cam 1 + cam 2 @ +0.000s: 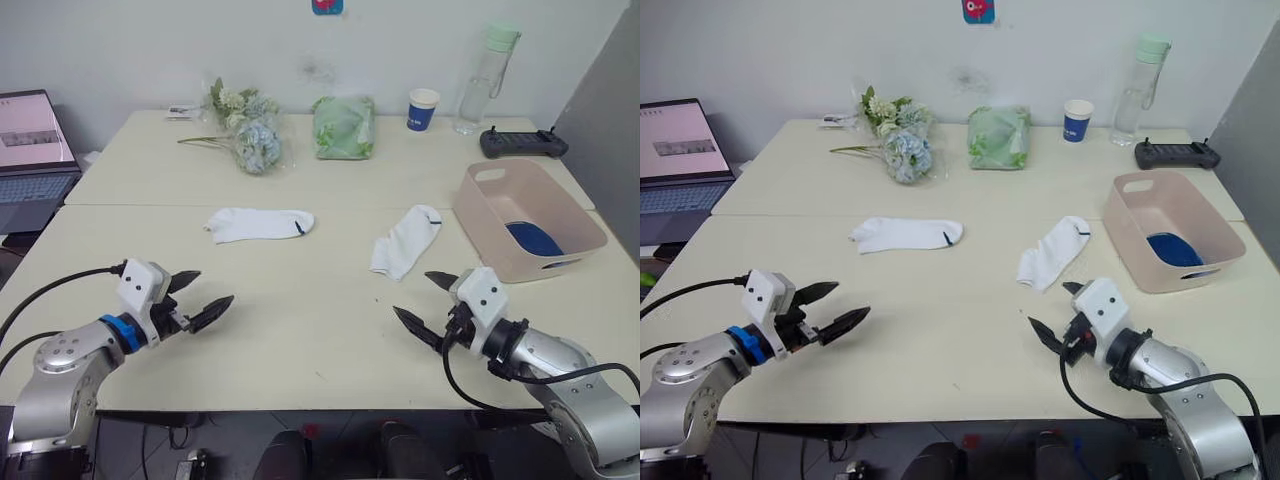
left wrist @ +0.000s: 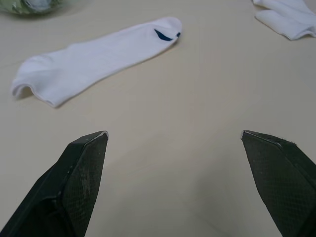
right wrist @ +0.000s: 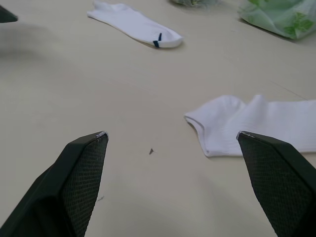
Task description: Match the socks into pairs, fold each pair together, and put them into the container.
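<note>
Two white socks lie flat on the table. One white sock (image 1: 260,223) lies left of centre, a small dark mark at its toe. The other white sock (image 1: 405,241) lies right of centre, bent in the middle. The pink container (image 1: 527,218) stands at the right with a navy blue sock (image 1: 533,240) inside it. My left gripper (image 1: 198,296) hovers open near the front left edge, below the first sock. Open too, my right gripper (image 1: 425,300) hangs at the front right, just below the bent sock and beside the container. Both hold nothing.
Along the back stand a flower bunch (image 1: 247,133), a green bag (image 1: 343,127), a blue paper cup (image 1: 422,109), a water bottle (image 1: 486,80) and a black controller (image 1: 523,143). A laptop (image 1: 32,160) sits off the table's left end.
</note>
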